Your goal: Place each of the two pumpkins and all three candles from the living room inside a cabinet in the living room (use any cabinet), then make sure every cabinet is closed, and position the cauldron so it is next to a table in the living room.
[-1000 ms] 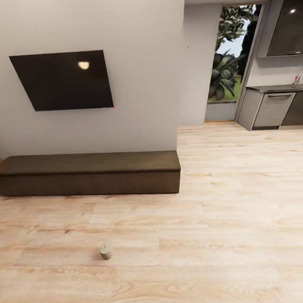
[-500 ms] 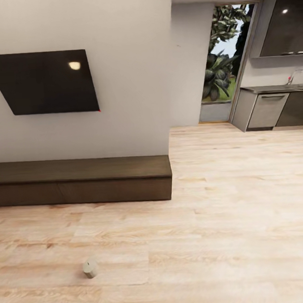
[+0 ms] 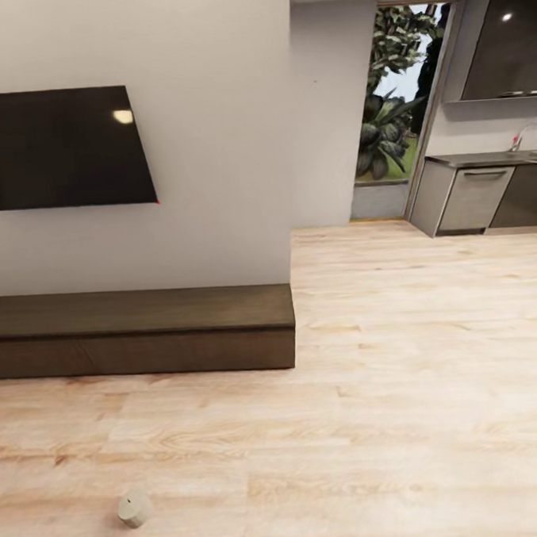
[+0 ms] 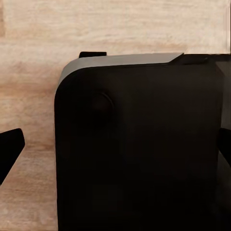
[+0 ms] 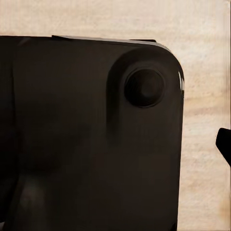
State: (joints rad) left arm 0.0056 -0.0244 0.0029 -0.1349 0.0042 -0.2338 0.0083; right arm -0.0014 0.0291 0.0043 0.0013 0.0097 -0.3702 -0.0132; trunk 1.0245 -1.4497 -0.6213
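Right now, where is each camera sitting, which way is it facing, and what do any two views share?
Head view: high on the robot, facing forward and down at the cabinet, a candle on the floor.
Left wrist view: on the left arm, facing a dark robot body panel.
Right wrist view: same, another panel.
Shared: both wrist views show floor.

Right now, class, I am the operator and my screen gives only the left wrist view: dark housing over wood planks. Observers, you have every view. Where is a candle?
Observer: In the head view one small pale candle sits on the floor, near the robot and to its left.
Operator: And the cabinet?
Observer: The long dark cabinet stands beyond the candle, apart from it, under the TV. Its front looks closed.
Operator: What lies to the right?
Observer: The floor runs on to grey kitchen units.
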